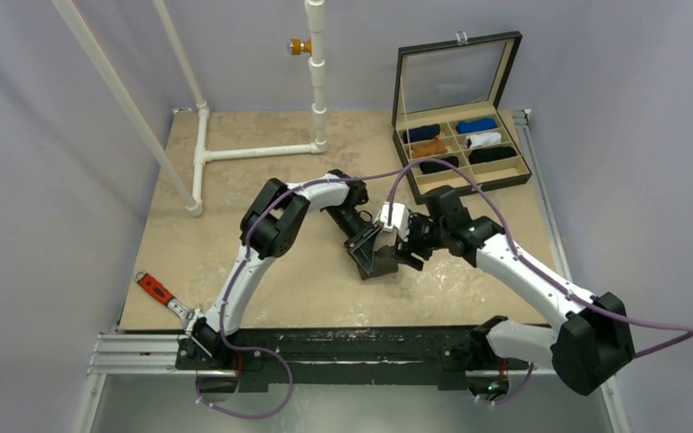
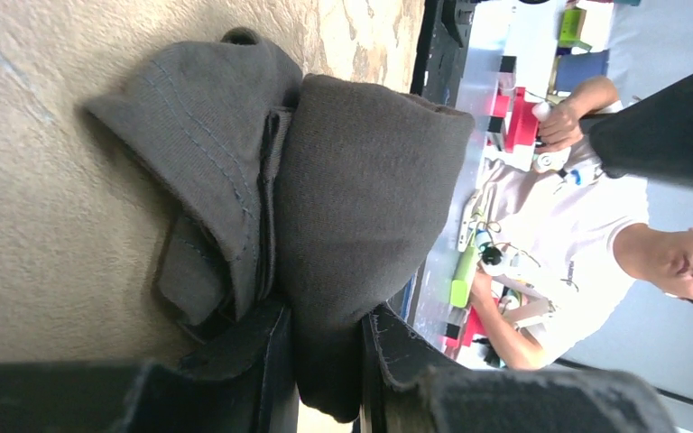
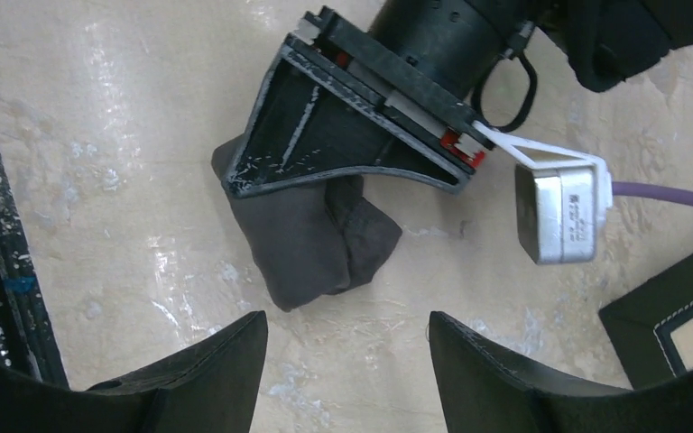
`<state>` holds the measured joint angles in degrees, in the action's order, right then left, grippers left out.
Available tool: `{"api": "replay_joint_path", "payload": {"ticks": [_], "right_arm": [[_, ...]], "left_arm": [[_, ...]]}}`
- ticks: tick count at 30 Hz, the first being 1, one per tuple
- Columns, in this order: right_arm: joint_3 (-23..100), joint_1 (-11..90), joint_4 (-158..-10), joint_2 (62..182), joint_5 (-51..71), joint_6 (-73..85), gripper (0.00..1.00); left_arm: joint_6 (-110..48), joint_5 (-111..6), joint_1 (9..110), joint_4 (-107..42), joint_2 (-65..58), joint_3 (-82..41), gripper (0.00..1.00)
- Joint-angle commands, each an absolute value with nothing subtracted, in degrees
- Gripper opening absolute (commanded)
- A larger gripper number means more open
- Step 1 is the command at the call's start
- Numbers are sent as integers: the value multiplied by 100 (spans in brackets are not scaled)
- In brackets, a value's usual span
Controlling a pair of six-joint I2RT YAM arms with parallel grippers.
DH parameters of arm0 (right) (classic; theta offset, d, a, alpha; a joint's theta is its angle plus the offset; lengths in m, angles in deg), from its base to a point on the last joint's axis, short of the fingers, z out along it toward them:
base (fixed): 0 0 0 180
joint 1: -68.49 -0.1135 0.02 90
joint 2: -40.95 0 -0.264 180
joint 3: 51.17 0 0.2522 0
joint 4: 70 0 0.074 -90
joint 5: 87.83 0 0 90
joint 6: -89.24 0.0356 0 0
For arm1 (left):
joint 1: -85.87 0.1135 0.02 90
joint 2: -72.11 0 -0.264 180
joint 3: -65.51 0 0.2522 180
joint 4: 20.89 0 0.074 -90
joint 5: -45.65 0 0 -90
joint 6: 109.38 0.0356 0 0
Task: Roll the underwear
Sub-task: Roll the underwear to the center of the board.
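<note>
Item under inspection: the underwear [image 3: 311,239], a dark charcoal bundle lying on the table [image 1: 180,244] near its centre.

Top view: the bundle is only partly hidden beneath the left hand. The left hand [image 1: 367,251] comes down on it from 11 o'clock. The right hand [image 1: 411,248] sits just beside it at 3 o'clock. An open organiser case [image 1: 474,185] holding small rolled garments stands at 1 o'clock on the table. A white pipe frame [image 1: 253,152] lies at 11 o'clock and a red-handled clamp [image 1: 156,289] at 8 o'clock.

Left wrist view: this alone shows the grip. The left hand's fingers are pinching a thick fold of the fabric between them. A looser stitched fold lies against the table at 9 o'clock of the pinched part. A person in a white T-shirt [image 2: 586,262] sits beyond the table edge at 3 o'clock, seen in no other view.

Right wrist view: the right hand's fingers are spread wide, with nothing between them. The bundle lies at 12 o'clock of the gap, apart from both fingertips. The left hand covers its upper end.
</note>
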<state>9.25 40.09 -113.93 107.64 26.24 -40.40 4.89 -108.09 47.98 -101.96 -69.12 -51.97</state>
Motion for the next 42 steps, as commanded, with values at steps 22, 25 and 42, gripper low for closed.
{"api": "replay_joint_path", "payload": {"ticks": [22, 25, 42], "right_arm": [[655, 2016, -10199, 12440, 800, -4559, 65], [729, 1998, -10262, 12663, 936, -4550, 56], [881, 1998, -11024, 13393, 1400, -4325, 0]], "left_arm": [[1014, -10534, 4867, -10819, -7521, -5653, 0], [1018, -10530, 4868, -10827, -7520, -5656, 0], [436, -9845, 4899, -10285, -6937, -5352, 26]]}}
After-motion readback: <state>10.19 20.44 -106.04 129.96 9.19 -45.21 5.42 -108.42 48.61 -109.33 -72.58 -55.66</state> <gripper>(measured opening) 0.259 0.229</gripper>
